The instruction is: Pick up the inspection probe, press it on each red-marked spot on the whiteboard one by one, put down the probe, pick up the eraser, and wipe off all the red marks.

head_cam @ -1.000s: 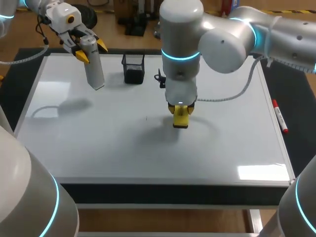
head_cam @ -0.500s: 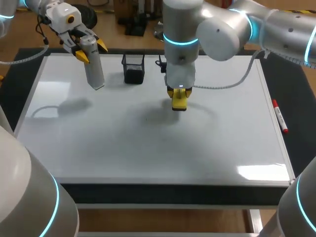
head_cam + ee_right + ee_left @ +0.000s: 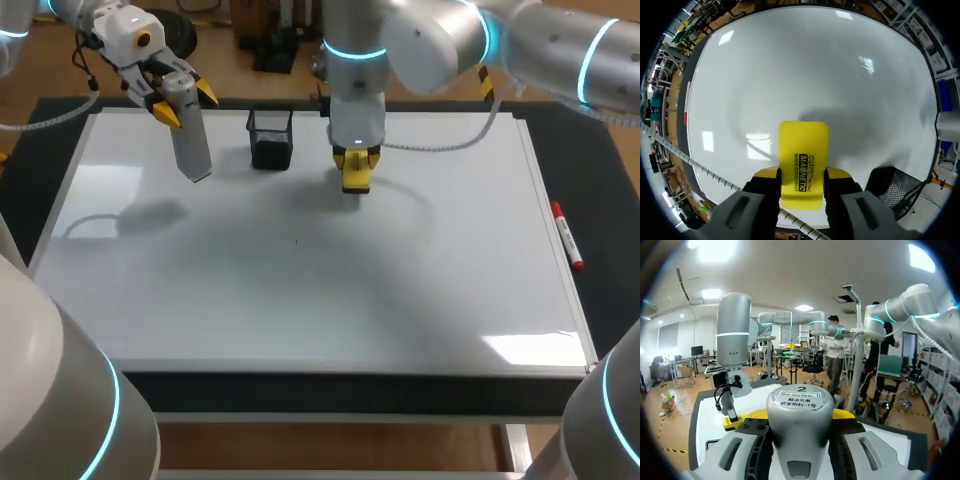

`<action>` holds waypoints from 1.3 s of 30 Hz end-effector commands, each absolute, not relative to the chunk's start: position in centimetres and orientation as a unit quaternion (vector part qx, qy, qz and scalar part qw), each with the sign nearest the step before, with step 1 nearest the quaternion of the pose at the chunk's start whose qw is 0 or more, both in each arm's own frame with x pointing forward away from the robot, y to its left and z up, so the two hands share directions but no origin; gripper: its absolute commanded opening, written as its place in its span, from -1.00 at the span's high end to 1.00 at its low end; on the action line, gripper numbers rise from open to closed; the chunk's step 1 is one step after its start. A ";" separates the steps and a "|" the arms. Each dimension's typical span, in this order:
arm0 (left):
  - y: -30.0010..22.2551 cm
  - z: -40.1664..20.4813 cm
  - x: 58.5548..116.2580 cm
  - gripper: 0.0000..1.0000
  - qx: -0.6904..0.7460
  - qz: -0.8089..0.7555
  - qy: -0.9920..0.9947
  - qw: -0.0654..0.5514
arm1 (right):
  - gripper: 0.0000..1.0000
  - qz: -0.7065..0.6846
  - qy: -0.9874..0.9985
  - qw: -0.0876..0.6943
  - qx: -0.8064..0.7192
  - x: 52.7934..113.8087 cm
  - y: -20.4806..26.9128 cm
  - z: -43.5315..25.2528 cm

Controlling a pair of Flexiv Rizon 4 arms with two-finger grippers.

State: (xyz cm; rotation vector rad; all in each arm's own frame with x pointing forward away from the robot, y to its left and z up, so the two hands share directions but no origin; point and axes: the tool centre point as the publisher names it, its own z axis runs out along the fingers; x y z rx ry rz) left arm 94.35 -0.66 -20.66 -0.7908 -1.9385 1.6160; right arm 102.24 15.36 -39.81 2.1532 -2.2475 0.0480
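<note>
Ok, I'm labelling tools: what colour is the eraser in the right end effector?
The eraser is bright yellow with black print, clearest in the right wrist view.

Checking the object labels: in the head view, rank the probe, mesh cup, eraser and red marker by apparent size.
1. probe
2. mesh cup
3. eraser and red marker: too close to rank. The eraser is partly hidden, and the marker is longer but thinner.
</note>
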 end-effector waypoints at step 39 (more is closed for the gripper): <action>-0.4 -20.8 95.2 1.00 -0.293 0.594 -0.706 0.253 | 1.00 0.057 -0.724 0.018 0.687 107.2 17.3 -42.3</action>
